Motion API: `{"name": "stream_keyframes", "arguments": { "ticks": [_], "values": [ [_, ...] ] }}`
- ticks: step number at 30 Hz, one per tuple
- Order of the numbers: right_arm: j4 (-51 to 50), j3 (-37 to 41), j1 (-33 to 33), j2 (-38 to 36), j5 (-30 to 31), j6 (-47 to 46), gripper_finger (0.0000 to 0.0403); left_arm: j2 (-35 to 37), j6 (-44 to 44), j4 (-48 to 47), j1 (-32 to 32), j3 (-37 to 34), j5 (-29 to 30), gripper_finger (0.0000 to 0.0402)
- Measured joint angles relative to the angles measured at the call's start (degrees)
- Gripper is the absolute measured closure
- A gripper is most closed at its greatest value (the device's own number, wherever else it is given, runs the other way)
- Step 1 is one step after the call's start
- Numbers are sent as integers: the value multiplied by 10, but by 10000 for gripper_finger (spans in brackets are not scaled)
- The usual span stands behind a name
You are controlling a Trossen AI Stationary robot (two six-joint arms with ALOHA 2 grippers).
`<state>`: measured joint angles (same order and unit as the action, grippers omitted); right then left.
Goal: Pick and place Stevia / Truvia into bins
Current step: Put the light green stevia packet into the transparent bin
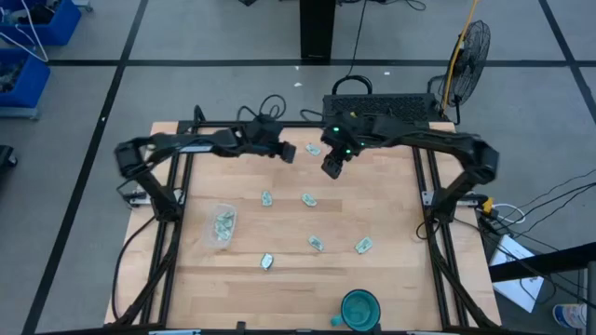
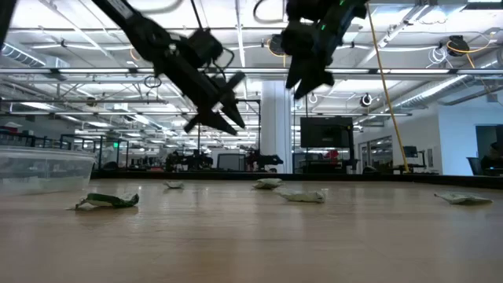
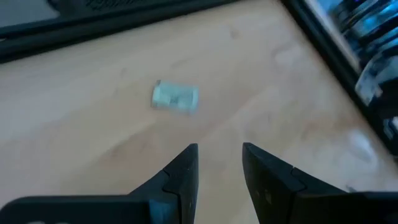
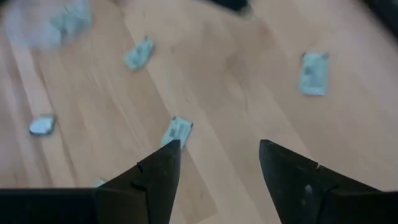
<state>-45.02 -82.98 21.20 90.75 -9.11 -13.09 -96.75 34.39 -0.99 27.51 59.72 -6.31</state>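
Several pale green and white sachets lie flat and scattered on the wooden table. One lies near the far edge, others mid-table and nearer. The clear tub stands at the left with sachets inside. My left gripper hovers open above the table, just short of the far-edge sachet. My right gripper hangs open and raised over bare wood beyond the mid-table sachets. In the low view, both grippers are well above the table.
A teal round cup stands at the near edge. Dark equipment sits past the far edge, and a fan stands beyond the far right corner. Black frame rails run along both sides. Bare wood shows between the sachets.
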Motion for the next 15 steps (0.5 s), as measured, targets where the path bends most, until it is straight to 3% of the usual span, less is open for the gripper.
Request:
{"name": "stream_keyframes", "arguments": {
  "ticks": [8, 10, 15],
  "values": [
    [24, 12, -44, -127, 76, -52, 193, -154, 8, 205, 19, 5, -42, 273],
    [49, 27, -49, -150, 89, -65, 193, -180, 5, 205, 16, 18, -37, 274],
    [118, 71, -52, -192, 91, -99, 193, -171, -39, 151, 7, 60, 16, 300]
  ]
}}
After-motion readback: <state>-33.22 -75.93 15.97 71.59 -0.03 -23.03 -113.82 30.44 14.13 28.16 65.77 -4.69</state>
